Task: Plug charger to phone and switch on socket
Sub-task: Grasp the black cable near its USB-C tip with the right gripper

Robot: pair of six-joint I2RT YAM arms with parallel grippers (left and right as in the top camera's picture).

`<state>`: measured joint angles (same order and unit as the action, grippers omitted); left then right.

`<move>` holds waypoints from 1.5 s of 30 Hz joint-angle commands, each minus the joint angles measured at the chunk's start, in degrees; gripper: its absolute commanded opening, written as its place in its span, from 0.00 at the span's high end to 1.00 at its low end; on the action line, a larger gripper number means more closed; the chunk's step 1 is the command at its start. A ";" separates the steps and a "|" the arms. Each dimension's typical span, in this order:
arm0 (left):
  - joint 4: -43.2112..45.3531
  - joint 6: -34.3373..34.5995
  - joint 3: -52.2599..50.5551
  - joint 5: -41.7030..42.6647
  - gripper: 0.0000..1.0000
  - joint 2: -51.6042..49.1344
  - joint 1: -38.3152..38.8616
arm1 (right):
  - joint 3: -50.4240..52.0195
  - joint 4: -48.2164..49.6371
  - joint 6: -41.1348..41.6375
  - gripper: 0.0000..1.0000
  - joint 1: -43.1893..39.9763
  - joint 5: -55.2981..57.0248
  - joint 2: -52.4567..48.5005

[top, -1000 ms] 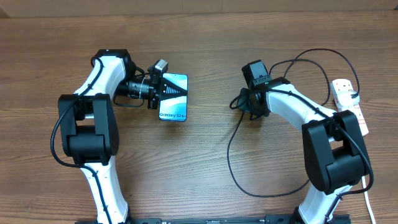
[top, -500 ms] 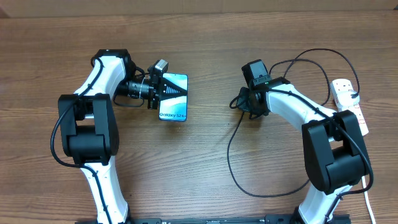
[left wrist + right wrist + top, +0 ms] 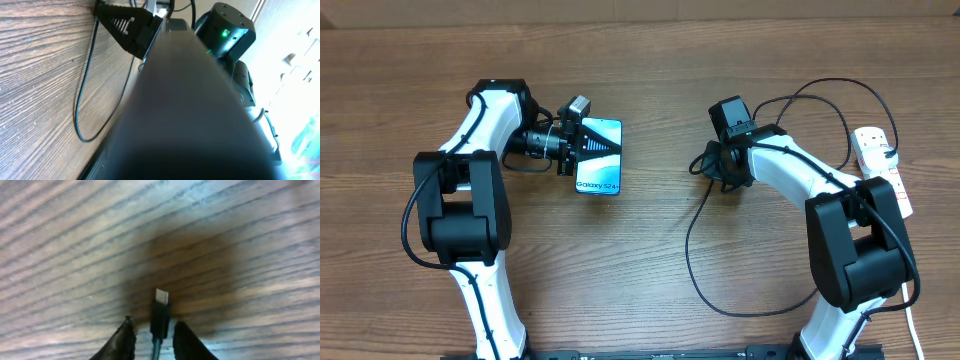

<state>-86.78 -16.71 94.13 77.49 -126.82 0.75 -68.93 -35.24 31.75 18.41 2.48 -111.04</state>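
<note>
Left tool [image 3: 578, 141] clenched on a long edge of the phone [image 3: 602, 160], left of centre; right tool [image 3: 154, 327] open around the charger [image 3: 160, 311] behind its plug tip, over the counter [image 3: 640, 280]; socket [image 3: 882, 160] at far right, well apart; positions unchanged from the earlier frames

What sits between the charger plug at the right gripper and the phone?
Nothing visible. Only bare table lies between the right gripper, open around the charger plug, and the phone. The left gripper grips the phone on the side away from the plug, clear of that path.
</note>
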 commanded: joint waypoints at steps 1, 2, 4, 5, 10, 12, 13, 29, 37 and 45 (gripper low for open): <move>-0.15 -0.85 0.92 1.55 0.96 1.05 0.57 | 0.35 0.72 0.26 0.73 -0.13 1.55 -0.33; -0.17 -0.85 0.92 1.53 0.96 1.05 0.57 | 0.35 0.81 0.46 0.74 -0.13 1.84 -0.33; -0.15 -0.87 0.92 1.53 0.96 1.05 0.57 | 0.35 0.81 1.11 0.78 -0.13 1.97 -0.33; -0.15 -0.87 0.92 1.53 0.96 1.05 0.57 | 0.35 0.81 1.31 0.80 -0.13 1.97 -0.33; -0.15 -0.87 0.92 1.53 0.96 1.05 0.57 | 0.35 0.66 1.29 0.96 -0.11 1.90 -0.33; -0.15 -0.87 0.92 1.55 0.96 1.05 0.57 | 0.35 0.31 1.29 0.96 -0.11 1.68 -0.33; -0.15 -0.87 0.92 1.57 0.96 1.05 0.57 | 0.35 0.13 1.25 0.96 -0.11 1.18 -0.33; 6.34 -4.76 0.92 9.62 0.96 1.05 0.44 | -1.81 -13.40 -6.69 0.96 -3.63 -1.92 6.56; 6.49 -4.74 0.92 9.31 0.96 1.05 0.44 | 6.08 -9.38 -3.52 0.96 -2.89 2.47 6.40; 6.51 -4.74 0.92 9.09 0.96 1.05 0.44 | 14.95 -5.31 -3.02 0.96 -2.89 -1.73 6.23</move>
<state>-80.25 -19.73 94.13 83.83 -126.82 0.75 -58.39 -39.42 28.29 15.42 2.33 -102.98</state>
